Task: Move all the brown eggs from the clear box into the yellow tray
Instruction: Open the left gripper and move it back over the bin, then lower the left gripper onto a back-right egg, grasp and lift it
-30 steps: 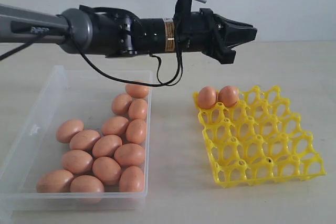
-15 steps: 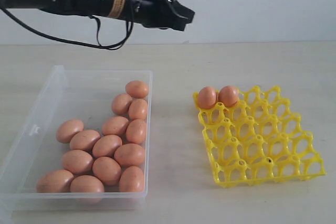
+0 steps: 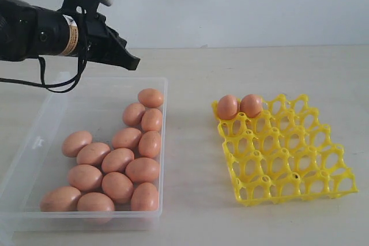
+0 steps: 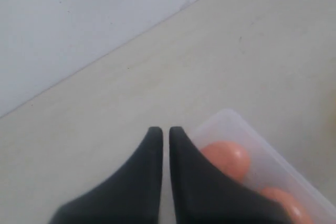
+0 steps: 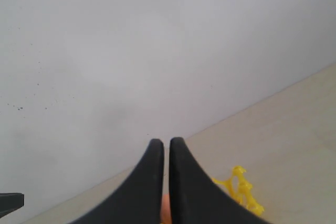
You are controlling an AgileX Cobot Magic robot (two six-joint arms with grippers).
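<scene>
Several brown eggs (image 3: 118,159) lie in the clear box (image 3: 40,136) on the left. The yellow tray (image 3: 288,165) on the right holds two eggs (image 3: 227,106) (image 3: 251,105) in its far left cells. My left gripper (image 3: 134,61) hangs shut and empty above the box's far edge. In the left wrist view that gripper (image 4: 165,129) points past the box corner (image 4: 231,119), with an egg (image 4: 226,158) beside one finger. My right gripper (image 5: 166,141) is shut and empty, aimed at the wall, with a bit of the tray (image 5: 241,184) behind it. It is outside the exterior view.
A pale tabletop (image 3: 190,200) runs between box and tray. A white wall (image 3: 242,4) stands behind. The left arm (image 3: 40,33) and its black cable (image 3: 57,84) hang over the box's far left corner.
The left arm has swung left, from up near the tray's far side to above the box's far edge. Its jaws closed fully and hold nothing. Eggs and tray have not moved.
</scene>
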